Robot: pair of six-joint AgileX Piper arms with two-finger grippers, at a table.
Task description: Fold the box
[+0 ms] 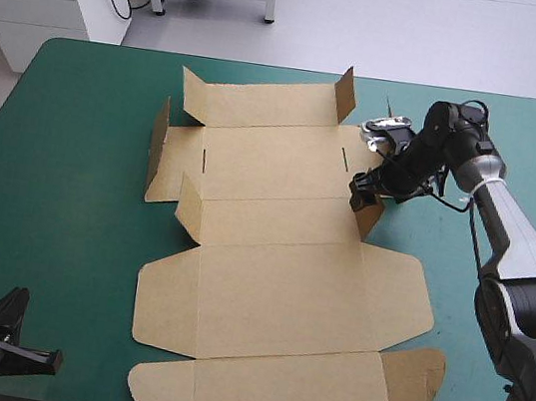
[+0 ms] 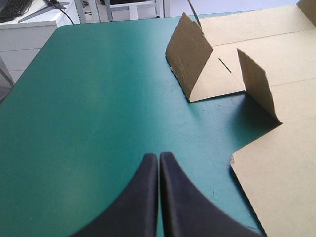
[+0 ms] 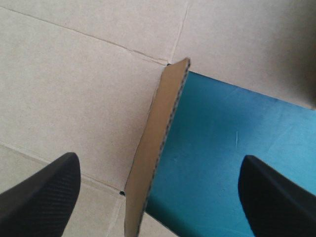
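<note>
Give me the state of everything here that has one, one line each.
box: unfolded, near panels flat, several far flaps standing up
flap: upright, between the right gripper's fingers, not pinched
right gripper: open, one finger on each side of the flap
left gripper: shut, holding nothing, clear of the box

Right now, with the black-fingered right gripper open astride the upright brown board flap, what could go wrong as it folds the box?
1. The open right gripper straddles the raised flap off-centre; closing could bend or miss it.
2. The left gripper sits shut at the teal-green table corner, so the unheld brown board box might slide.
</note>
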